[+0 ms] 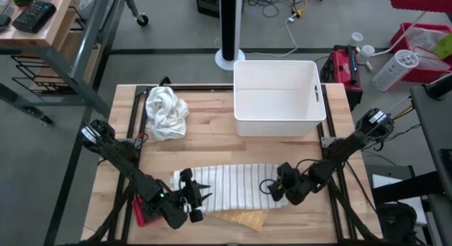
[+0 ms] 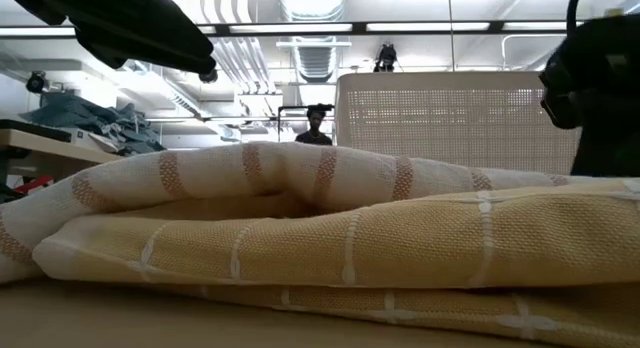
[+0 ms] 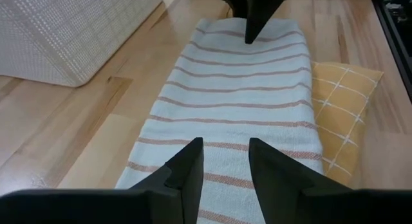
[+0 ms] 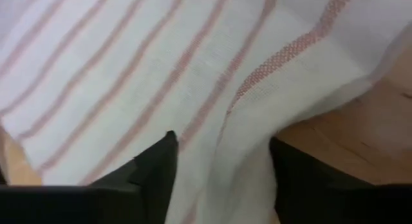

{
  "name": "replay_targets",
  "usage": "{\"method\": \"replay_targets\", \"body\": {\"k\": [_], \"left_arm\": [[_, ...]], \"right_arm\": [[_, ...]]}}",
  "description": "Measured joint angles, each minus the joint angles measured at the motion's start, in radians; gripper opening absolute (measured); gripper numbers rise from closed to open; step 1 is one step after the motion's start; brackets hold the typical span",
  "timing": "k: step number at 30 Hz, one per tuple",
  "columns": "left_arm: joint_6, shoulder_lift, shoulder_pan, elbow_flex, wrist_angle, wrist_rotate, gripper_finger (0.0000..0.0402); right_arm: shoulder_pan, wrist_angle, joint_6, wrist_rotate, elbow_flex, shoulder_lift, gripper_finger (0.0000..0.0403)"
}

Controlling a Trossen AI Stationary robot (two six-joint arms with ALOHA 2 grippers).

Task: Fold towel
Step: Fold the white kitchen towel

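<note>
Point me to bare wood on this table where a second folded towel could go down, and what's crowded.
Free: the strip between the crumpled white cloth and the striped towel, and the wood between the white bin and that towel. Crowded: the near edge, where the left gripper and right gripper flank the striped towel lying over a yellow cloth.

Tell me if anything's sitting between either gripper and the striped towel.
Nothing visible does. The left gripper is at one end of the striped towel and the right gripper at the other, both with fingers apart. The yellow cloth lies underneath it.
</note>
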Motion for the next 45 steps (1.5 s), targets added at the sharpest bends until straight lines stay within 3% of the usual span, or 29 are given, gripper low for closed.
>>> {"method": "replay_targets", "body": {"k": [3, 7, 9, 21, 29, 37, 45], "left_arm": [[0.000, 0.000, 0.000, 0.000, 0.004, 0.000, 0.0105], [0.000, 0.000, 0.000, 0.000, 0.009, 0.000, 0.0096], [0.000, 0.000, 0.000, 0.000, 0.010, 0.000, 0.0092], [0.033, 0.000, -0.005, 0.010, 0.035, 0.010, 0.0080], [0.151, -0.035, -0.065, 0.101, 0.007, 0.019, 0.0088], [0.186, -0.094, -0.192, 0.190, -0.142, -0.228, 0.0077], [0.186, -0.117, -0.325, 0.239, -0.208, -0.482, 0.0077]], "right_arm": [[0.000, 0.019, -0.006, 0.017, 0.000, 0.000, 0.0146], [0.000, 0.050, -0.025, 0.031, 0.001, -0.001, 0.0040], [0.000, 0.056, -0.041, 0.039, 0.005, -0.001, 0.0014], [-0.010, 0.056, -0.253, 0.073, 0.189, -0.003, 0.0004], [-0.058, 0.045, -0.436, 0.107, 0.340, -0.002, 0.0002], [-0.114, 0.025, -0.556, 0.101, 0.452, 0.018, 0.0001], [-0.190, 0.023, -0.645, 0.051, 0.619, 0.176, 0.0001]]}}
